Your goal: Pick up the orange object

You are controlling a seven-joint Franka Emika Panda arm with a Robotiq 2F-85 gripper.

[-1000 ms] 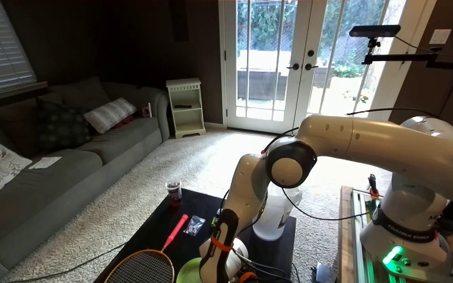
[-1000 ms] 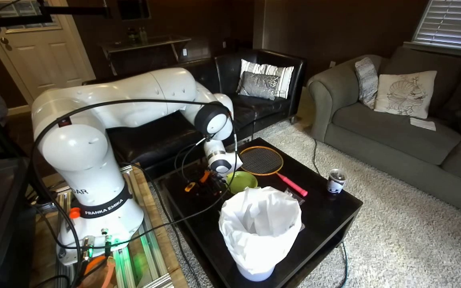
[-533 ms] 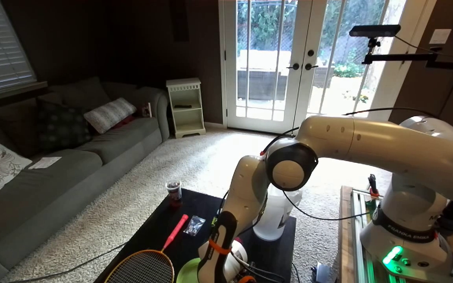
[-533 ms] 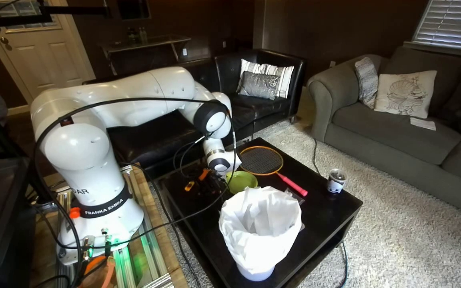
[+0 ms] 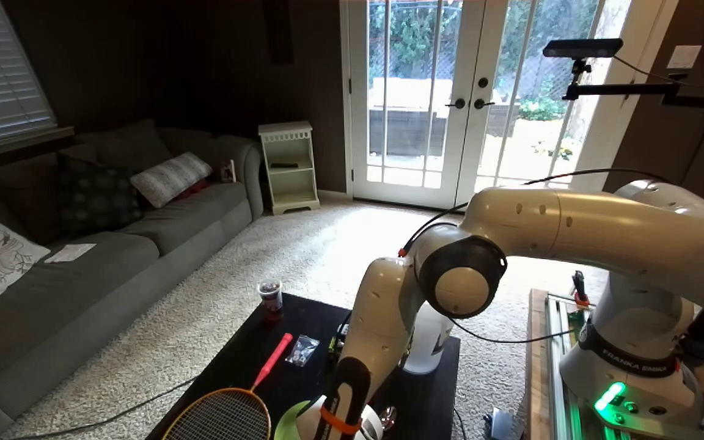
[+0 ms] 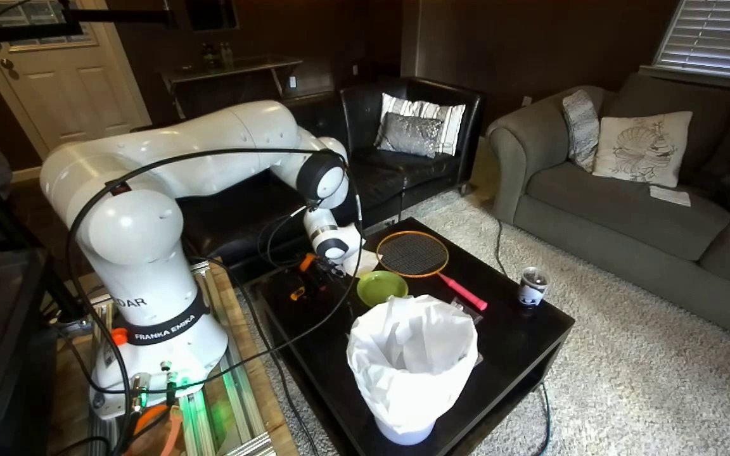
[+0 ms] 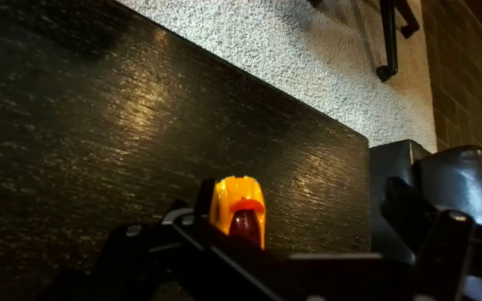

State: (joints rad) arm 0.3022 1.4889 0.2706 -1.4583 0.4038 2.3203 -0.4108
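A yellow-orange thing with a red-orange lip and dark red inside [image 7: 237, 200] shows in the wrist view, close beside my gripper's finger on the picture's left. I cannot tell whether they touch. A yellow-orange patch [image 6: 298, 292] also shows below the hand in an exterior view. No round reddish-orange ball shows; it is hidden or out of view. My gripper [image 7: 301, 190] is open, its two dark fingers wide apart over the black table [image 7: 140, 138]. In an exterior view the gripper [image 6: 315, 282] is a dark shape low near the table; its fingertips are unclear.
A green bowl [image 6: 383, 289] lies beside the hand. A racket [image 6: 412, 253] with a red handle lies beyond it. A white lined bin [image 6: 412, 373], a cup [image 6: 533, 288] and a small plastic bag [image 5: 303, 350] are on the table. A black cable [image 6: 352, 304] loops from the arm.
The arm has moved away from the green bowl, leftward in an exterior view and lower toward the bottom edge in an exterior view. More of the bowl shows. The racket, bin and cup stay put.
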